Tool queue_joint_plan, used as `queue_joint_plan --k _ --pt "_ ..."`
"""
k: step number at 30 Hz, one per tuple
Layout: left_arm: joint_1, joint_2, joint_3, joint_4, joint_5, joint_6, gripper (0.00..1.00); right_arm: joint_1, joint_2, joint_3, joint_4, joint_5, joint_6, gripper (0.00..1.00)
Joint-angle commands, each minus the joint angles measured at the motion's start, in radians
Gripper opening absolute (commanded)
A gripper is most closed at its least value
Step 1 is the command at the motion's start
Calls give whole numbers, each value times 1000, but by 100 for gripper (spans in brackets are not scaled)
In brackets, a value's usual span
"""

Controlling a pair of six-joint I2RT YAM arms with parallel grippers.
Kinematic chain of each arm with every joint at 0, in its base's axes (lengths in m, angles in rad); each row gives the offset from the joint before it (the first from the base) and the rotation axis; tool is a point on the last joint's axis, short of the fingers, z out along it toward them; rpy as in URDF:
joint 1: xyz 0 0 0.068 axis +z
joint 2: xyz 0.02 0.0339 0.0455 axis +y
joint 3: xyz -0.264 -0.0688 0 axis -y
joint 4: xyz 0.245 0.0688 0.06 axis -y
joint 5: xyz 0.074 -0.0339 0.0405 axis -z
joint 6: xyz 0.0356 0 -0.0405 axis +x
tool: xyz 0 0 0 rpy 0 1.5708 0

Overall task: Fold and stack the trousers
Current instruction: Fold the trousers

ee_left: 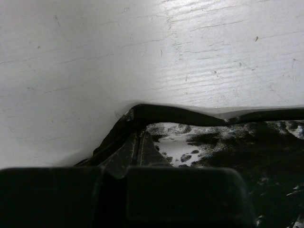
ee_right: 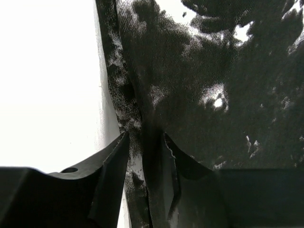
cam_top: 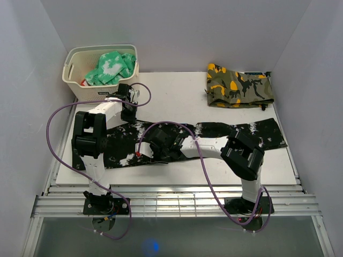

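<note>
Your trousers (cam_top: 263,134) lie lengthwise across the table's middle, from left edge to right edge. The left gripper (cam_top: 128,113) is clamped on their far edge near the left end. The right gripper (cam_top: 154,152) is closing on the near edge, left of centre.

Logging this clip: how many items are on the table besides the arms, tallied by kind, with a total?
Garments: 3, namely the trousers, the camouflage garment and the green-and-white garment
Baskets: 1, the white basket holding the green-and-white garment
Total: 4
</note>
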Motion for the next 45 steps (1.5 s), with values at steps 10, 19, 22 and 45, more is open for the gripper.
queue_joint_plan --k 10,19,22,45 --pt "14 83 -29 9 -42 12 0 -8 -34 55 -19 -9 0 15" --pt "25 100 -10 9 -44 47 0 1 -86 20 -41 -77 23 8" --pt "27 101 -12 10 -44 49 0 18 -103 -5 -44 -80 29 8" --pt "27 100 -15 4 -45 50 0 8 -65 24 -53 -22 21 8"
